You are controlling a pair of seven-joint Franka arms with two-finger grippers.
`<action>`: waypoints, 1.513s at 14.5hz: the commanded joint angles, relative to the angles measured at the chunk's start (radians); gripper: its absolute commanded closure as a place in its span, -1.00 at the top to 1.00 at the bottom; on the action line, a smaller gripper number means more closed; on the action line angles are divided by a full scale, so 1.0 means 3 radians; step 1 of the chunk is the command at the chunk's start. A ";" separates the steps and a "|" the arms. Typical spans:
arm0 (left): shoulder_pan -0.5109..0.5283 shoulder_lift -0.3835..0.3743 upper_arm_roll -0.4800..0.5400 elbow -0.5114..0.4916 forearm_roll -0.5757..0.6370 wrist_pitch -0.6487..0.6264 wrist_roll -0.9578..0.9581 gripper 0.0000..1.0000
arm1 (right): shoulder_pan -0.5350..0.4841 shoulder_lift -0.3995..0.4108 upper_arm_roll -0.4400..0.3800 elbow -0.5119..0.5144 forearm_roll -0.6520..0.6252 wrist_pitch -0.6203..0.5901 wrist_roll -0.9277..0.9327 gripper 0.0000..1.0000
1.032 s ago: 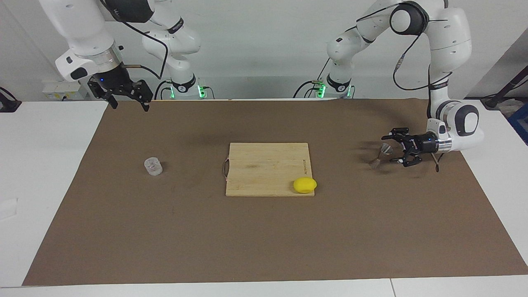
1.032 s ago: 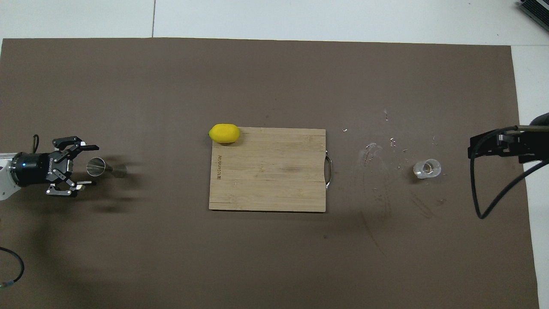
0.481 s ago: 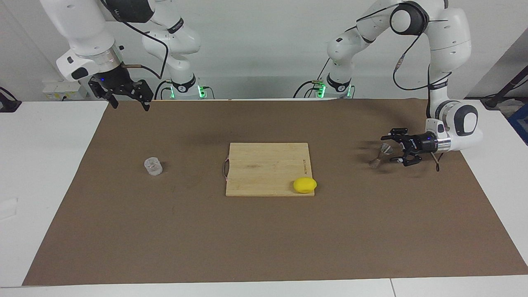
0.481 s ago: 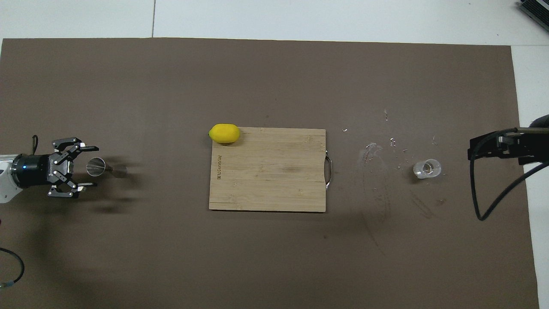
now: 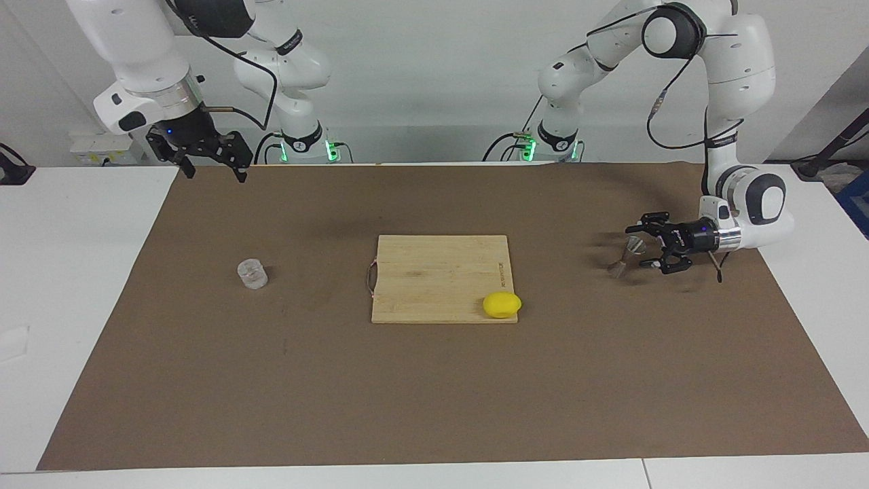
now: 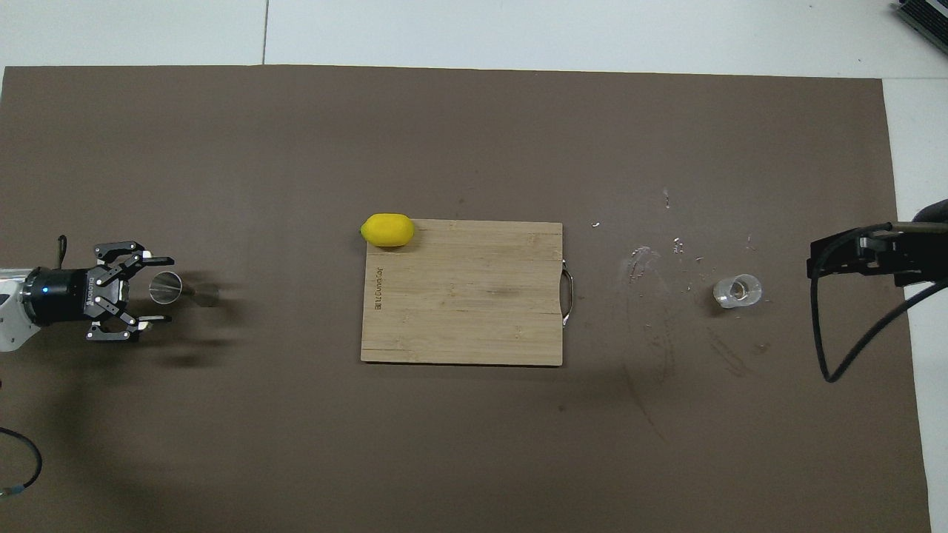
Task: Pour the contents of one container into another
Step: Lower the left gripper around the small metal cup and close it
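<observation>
Now the left gripper (image 6: 155, 290) is open, its fingers on each side of the jigger (image 6: 181, 289), toward the left arm's end from the board (image 5: 441, 278). Up high, the right gripper (image 5: 212, 168) waits open. Toward that arm's end from the board stands the cup (image 5: 252, 274).

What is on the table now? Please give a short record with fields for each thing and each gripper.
mat: brown, covers the table
board: wooden, mid-mat, handle toward the right arm's end
lemon: on the board's corner farthest from the robots, toward the left arm's end
cup: clear glass, upright, toward the right arm's end
jigger: metal, upright, toward the left arm's end
left gripper: low, turned sideways, fingers open either side of the jigger
right gripper: open, raised, holds nothing
</observation>
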 commanded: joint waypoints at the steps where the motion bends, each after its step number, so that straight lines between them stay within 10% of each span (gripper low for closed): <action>1: -0.0020 -0.0014 0.0006 -0.0056 0.0035 0.0071 0.0089 0.62 | -0.0034 -0.0103 0.0017 -0.0138 0.0022 0.0062 0.0046 1.00; 10: -0.0015 -0.0014 0.0001 -0.0040 0.0015 0.0061 0.0089 -0.39 | -0.0034 -0.0108 0.0022 -0.0143 0.0022 0.0057 0.0041 1.00; 22: -0.0648 -0.0274 -0.0025 -0.0213 -0.0368 -0.0103 -0.0305 -0.40 | -0.0034 -0.0108 0.0022 -0.0143 0.0022 0.0062 0.0041 1.00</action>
